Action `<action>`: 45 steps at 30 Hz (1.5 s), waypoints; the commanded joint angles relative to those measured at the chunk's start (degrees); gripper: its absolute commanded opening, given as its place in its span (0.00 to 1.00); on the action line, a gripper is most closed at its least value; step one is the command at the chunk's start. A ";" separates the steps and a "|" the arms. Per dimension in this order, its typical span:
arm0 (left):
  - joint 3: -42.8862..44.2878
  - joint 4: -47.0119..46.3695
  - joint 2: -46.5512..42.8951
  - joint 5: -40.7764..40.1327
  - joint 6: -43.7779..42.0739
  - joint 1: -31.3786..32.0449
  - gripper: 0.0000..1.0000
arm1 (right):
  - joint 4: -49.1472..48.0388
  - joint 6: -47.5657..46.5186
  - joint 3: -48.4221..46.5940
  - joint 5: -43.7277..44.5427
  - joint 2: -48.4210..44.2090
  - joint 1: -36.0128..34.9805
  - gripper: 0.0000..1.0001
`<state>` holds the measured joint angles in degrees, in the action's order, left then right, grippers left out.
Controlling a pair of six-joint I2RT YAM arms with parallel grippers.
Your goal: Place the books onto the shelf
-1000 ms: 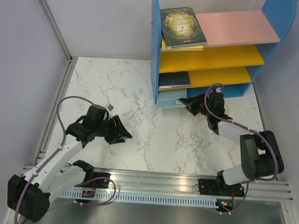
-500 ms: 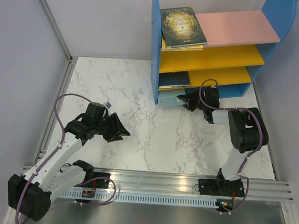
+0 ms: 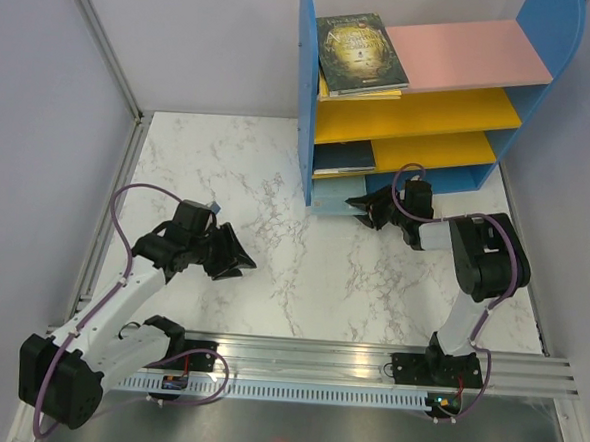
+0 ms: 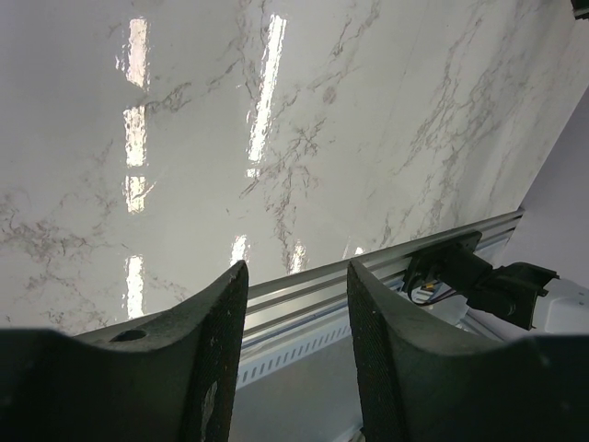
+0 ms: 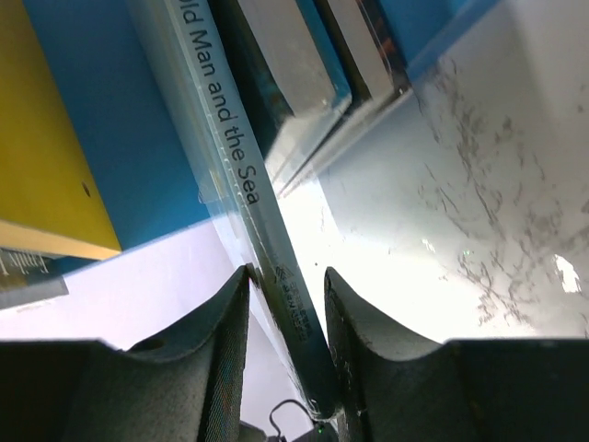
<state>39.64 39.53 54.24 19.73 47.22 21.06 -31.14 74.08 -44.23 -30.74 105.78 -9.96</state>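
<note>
**Books nearly all shelved; right arm at the bottom board**

At the left, the left gripper (image 3: 234, 260) hangs over the table (image 3: 276, 210) with its jaws apart and nothing between them. Its wrist view shows marble, the front rail, the side wall and part of an arm. No book shows on the table in any view.

The shelf (image 3: 304, 101) stands at the back right, and all the books in sight are at its left end. The green book (image 3: 361, 50) lies flat on the pink top with the yellow book (image 3: 368, 93) under it. The navy book (image 3: 344, 156) lies on the lower yellow board. A pale blue book (image 3: 339, 189) sits on the bottom board, its near edge poking out in front.

The right gripper (image 3: 368, 207) is at that bottom opening. In its wrist view the jaws straddle the pale blue book's spine, which reads "Old Man and the Sea". A slit of space shows on one side, so the hold looks let go rather than clamped. At least two more books lie packed against this one, though I cannot tell the order of the stack.

The shelving itself looks done. What may remain is nudging the last book fully in and backing the arm away.
</note>
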 commanded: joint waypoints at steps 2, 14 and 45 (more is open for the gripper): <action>1.85 -0.50 -0.36 -0.74 -1.87 -0.23 0.51 | 0.02 -1.57 2.21 -2.13 -2.50 -0.06 0.41; 0.09 0.11 -3.26 -0.48 -1.43 -0.32 0.50 | -0.06 -1.14 2.22 -2.48 -4.26 -0.06 0.22; -0.44 6.35 -8.89 -3.73 -0.99 -0.32 0.50 | -2.97 6.34 -8.16 -2.22 6.47 -0.06 0.44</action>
<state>39.35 45.21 45.69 17.58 47.22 21.08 -35.77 77.73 -50.78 -32.14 110.63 -9.17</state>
